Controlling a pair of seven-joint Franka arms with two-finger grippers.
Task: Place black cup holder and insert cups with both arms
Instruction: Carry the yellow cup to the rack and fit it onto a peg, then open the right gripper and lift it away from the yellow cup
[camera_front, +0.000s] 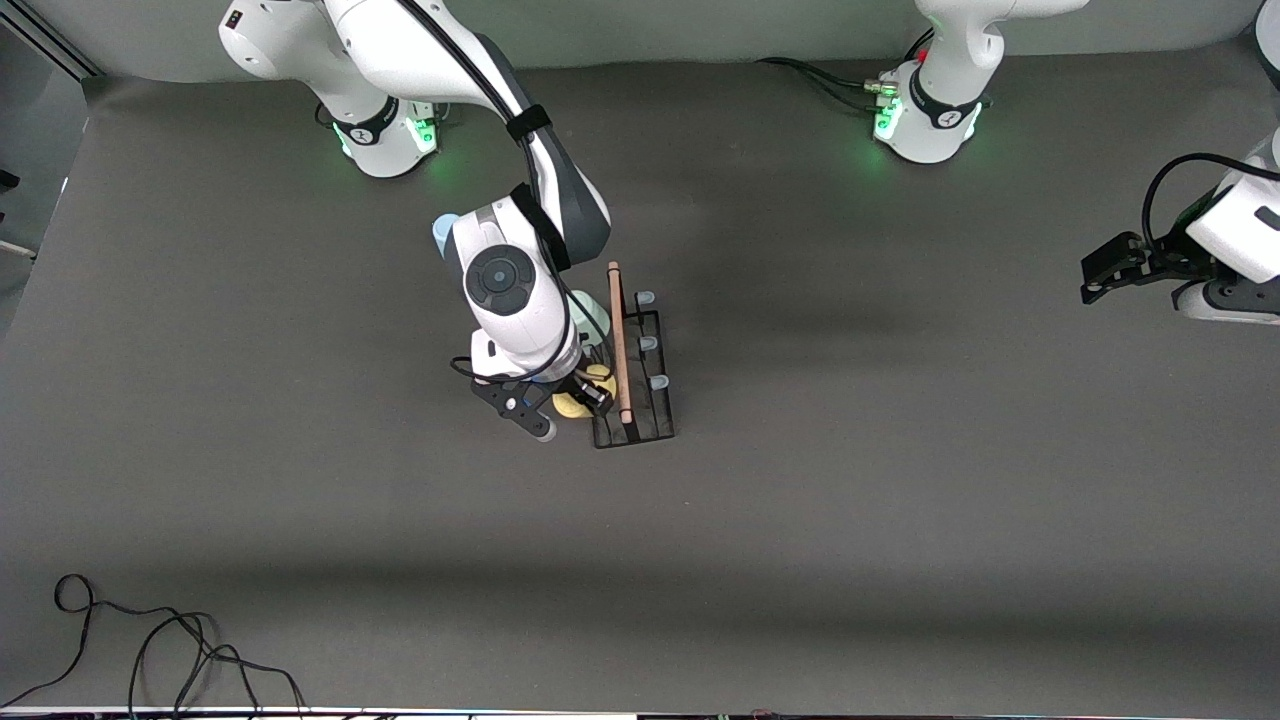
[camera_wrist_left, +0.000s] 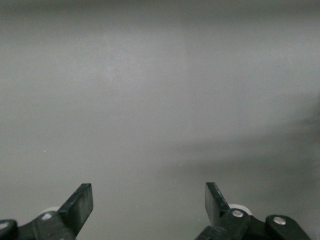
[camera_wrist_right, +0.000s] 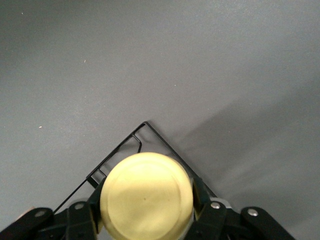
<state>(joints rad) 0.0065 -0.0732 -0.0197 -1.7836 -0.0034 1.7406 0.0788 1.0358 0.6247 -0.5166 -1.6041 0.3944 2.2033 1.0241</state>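
The black cup holder (camera_front: 650, 405) stands mid-table, its wooden rod handle (camera_front: 618, 340) on top. My right gripper (camera_front: 572, 405) hangs over the rack's side toward the right arm's end. It is shut on the yellow cup (camera_front: 578, 396). In the right wrist view the yellow cup (camera_wrist_right: 146, 197) shows its round base between the fingers, above a corner of the rack (camera_wrist_right: 145, 125). A pale green cup (camera_front: 596, 322) sits at the rack, mostly hidden by the right arm. A light blue cup (camera_front: 442, 231) peeks out beside that arm. My left gripper (camera_front: 1105, 270) waits open at the left arm's end, and in its own wrist view the left gripper (camera_wrist_left: 148, 205) has only bare mat in front of it.
Three prongs with pale tips (camera_front: 648, 343) stand free on the rack's side toward the left arm's end. Loose black cables (camera_front: 150, 650) lie at the table's near edge, toward the right arm's end. More cables (camera_front: 830, 80) run by the left arm's base.
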